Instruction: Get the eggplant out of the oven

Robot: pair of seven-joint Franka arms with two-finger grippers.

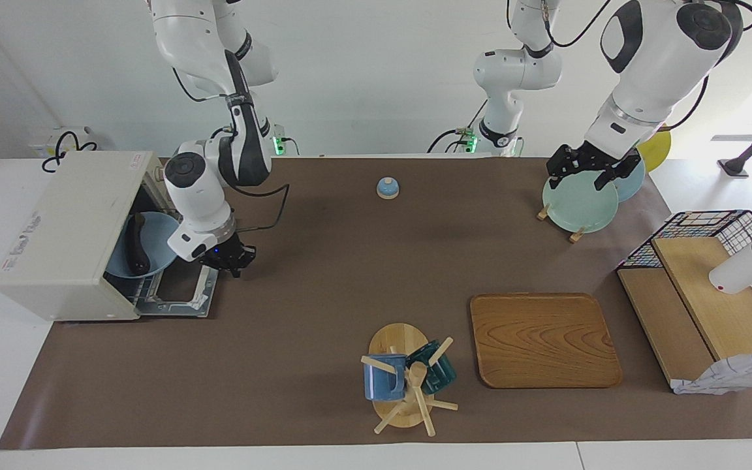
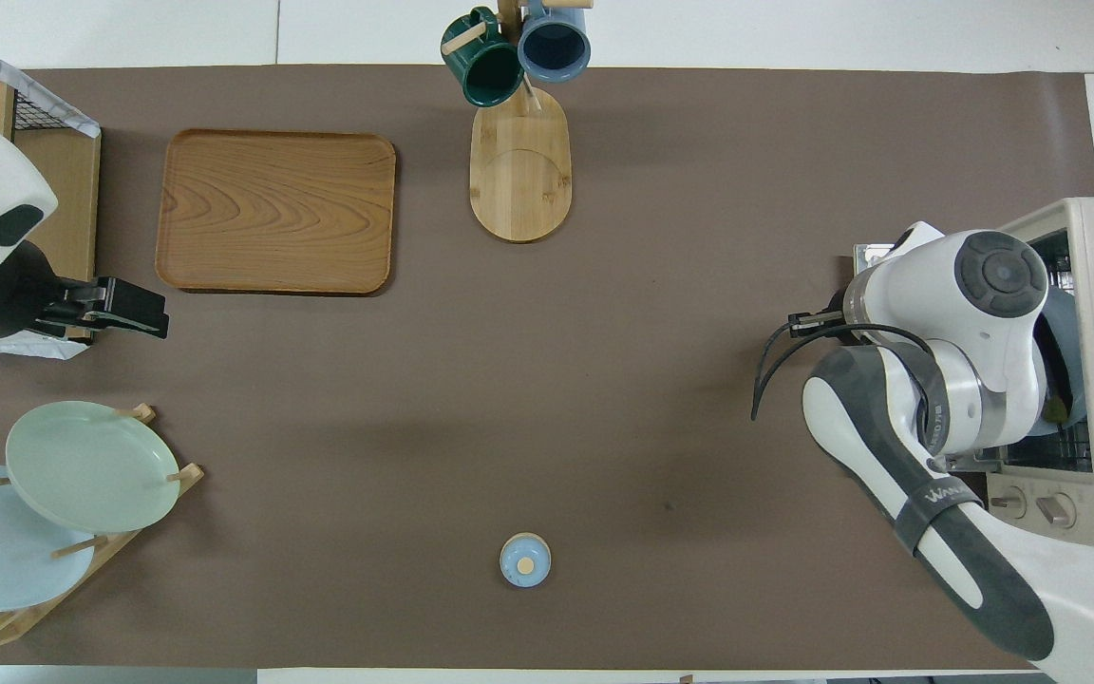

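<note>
— Purple-black and glossy, the eggplant lay in a blue bowl on the rack inside the oven, whose door hung down flat on the mat. Was the claw on it?

— No. The right gripper hung just outside the oven's mouth, over the open door's edge toward the middle of the table, clear of bowl and eggplant. Whether its fingers were apart or together, I couldn't tell; they held nothing that I could see.

— And the left gripper?

— That arm waited well away from the oven, at the left arm's end of the table, near the plate rack. Its fingers stood apart, holding nothing, high over the table.

— Did the two views differ?

— The facing view looked straight into the oven, so bowl and eggplant showed plainly. From overhead, the right arm's wrist covered most of the opening; only a sliver of bowl showed. The overhead view did show the oven's knobs and set the left gripper beside the wooden tray.
</note>
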